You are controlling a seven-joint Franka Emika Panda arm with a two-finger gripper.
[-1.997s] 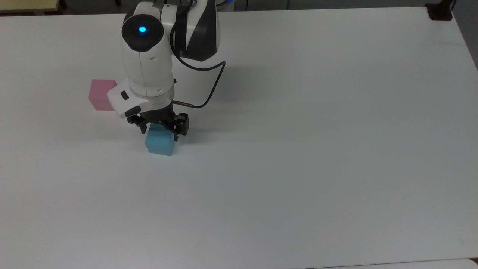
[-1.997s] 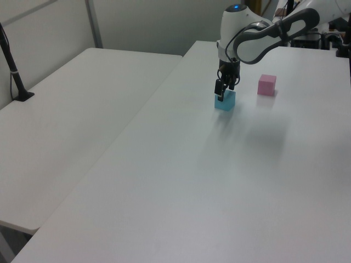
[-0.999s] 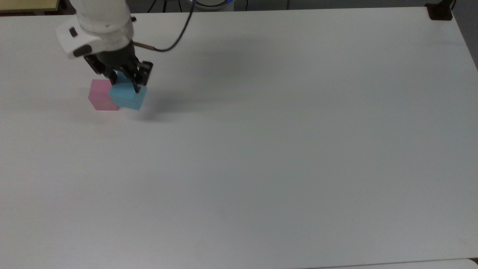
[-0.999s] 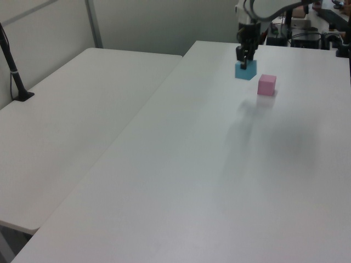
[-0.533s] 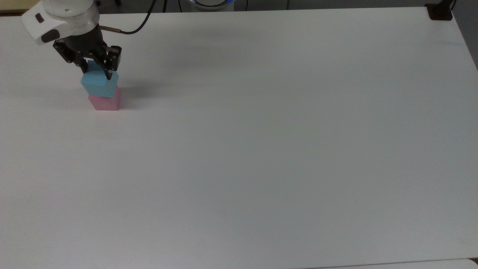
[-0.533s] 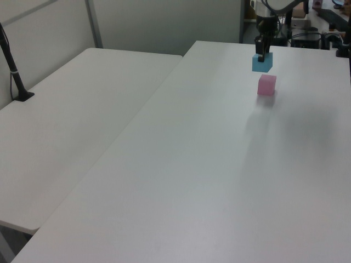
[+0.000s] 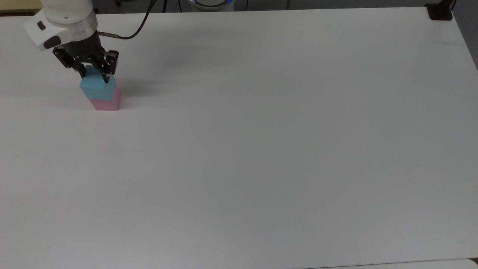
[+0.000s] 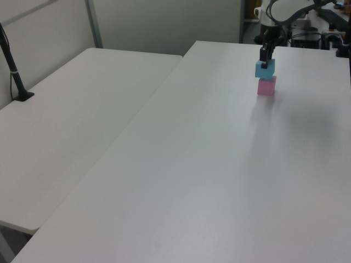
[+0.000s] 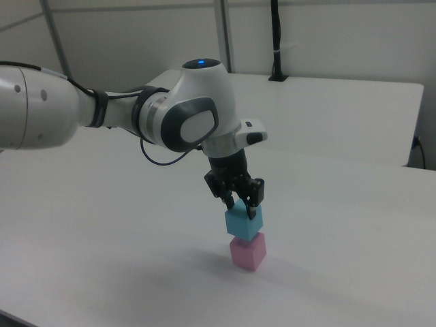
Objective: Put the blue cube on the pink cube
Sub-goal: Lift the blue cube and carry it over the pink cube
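Blue cube (image 7: 96, 84) over pink cube (image 7: 107, 102), gripper (image 7: 94, 74) pinching blue.

You've got the fingers (image 9: 249, 208) closed on the blue cube's (image 9: 244, 222) sides; it sits on or just above the pink cube (image 9: 247, 253), can't tell if touching, slightly offset in the top view. Both cubes matte, plain faces, no writing. Stack stands near the top view's upper left of the white table (image 7: 261, 149). In the left view, blue cube (image 8: 264, 68) sits directly over pink cube (image 8: 266, 86), gripper (image 8: 264, 57) above.

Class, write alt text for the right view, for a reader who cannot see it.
A white robot arm's gripper holds the blue cube directly over the pink cube, which sits on a white table. Its fingers are shut on the blue cube.
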